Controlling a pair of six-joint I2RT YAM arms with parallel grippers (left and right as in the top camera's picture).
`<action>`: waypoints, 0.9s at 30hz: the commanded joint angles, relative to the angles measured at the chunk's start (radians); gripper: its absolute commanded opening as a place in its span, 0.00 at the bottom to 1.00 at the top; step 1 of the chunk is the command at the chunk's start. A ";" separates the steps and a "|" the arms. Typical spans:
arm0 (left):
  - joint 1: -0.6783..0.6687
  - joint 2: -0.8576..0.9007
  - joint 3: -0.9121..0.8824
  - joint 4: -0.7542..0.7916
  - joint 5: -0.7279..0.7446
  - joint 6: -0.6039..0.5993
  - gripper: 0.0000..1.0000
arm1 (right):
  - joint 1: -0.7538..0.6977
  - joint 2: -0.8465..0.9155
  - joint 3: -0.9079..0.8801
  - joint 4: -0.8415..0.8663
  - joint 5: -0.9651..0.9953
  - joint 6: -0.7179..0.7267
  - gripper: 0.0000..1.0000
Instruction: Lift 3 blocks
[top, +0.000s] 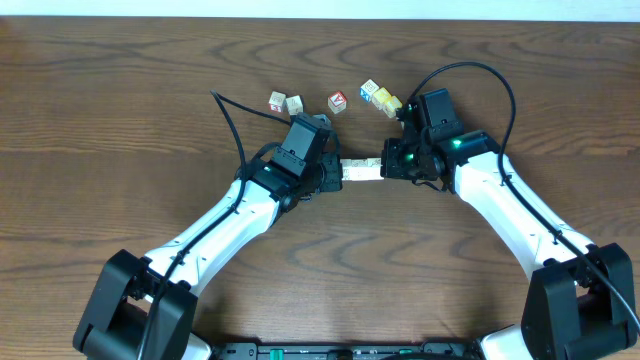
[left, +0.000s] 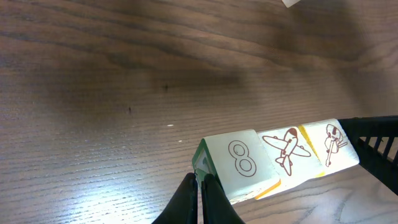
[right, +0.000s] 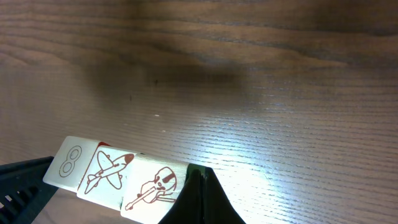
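Three cream blocks (top: 360, 168), pressed end to end between the clenched left gripper (top: 333, 172) and clenched right gripper (top: 385, 166), apparently clear of the counter (top: 120, 110). Should inward pressure be eased or alignment lost, the row could be buckled and dropped.

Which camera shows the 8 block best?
Left wrist: the 8 block sits nearest, its numeral large and plain. Right wrist shows it smaller, farther off; overhead, only the end of a pale strip.
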 joint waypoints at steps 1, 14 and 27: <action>-0.025 -0.028 0.020 0.038 0.144 -0.010 0.07 | 0.032 -0.018 0.029 0.010 -0.204 0.019 0.01; -0.025 -0.030 0.020 0.039 0.148 -0.010 0.07 | 0.032 -0.018 0.029 0.011 -0.208 0.034 0.01; -0.025 -0.039 0.020 0.039 0.148 -0.010 0.07 | 0.032 -0.018 0.029 0.017 -0.208 0.038 0.01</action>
